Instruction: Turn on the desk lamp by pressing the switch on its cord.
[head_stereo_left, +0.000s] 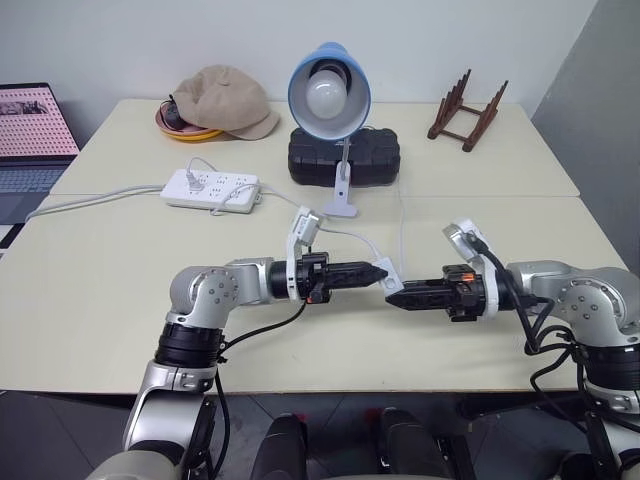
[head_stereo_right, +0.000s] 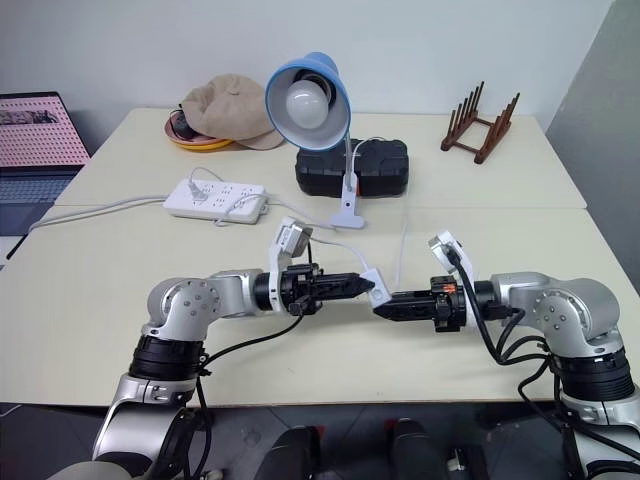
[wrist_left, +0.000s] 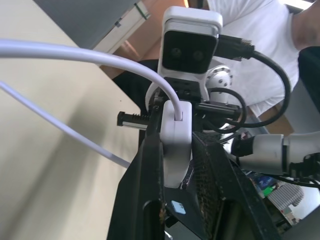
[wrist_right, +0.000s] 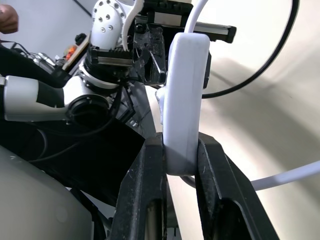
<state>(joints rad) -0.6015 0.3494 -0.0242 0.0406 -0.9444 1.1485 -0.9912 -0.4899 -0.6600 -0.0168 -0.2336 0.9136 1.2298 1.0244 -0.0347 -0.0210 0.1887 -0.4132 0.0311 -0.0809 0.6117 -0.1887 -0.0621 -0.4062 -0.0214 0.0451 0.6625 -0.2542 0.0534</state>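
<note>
Both grippers are closed on the switch (head_stereo_left: 389, 277), held above the table (head_stereo_left: 100, 290) in front of the desk lamp (head_stereo_left: 329, 95) — right gripper (wrist_right: 179, 155) at one end, left gripper (wrist_left: 176, 150) at the other. Lamp seems unlit — left should squeeze squarely on the rocker while right only steadies.

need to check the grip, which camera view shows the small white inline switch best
The right wrist view: the small white oblong inline switch stands large, pinched at its end between the right gripper's black fingers. The left wrist view shows it clamped by the left gripper. In the head views it is tiny.
</note>
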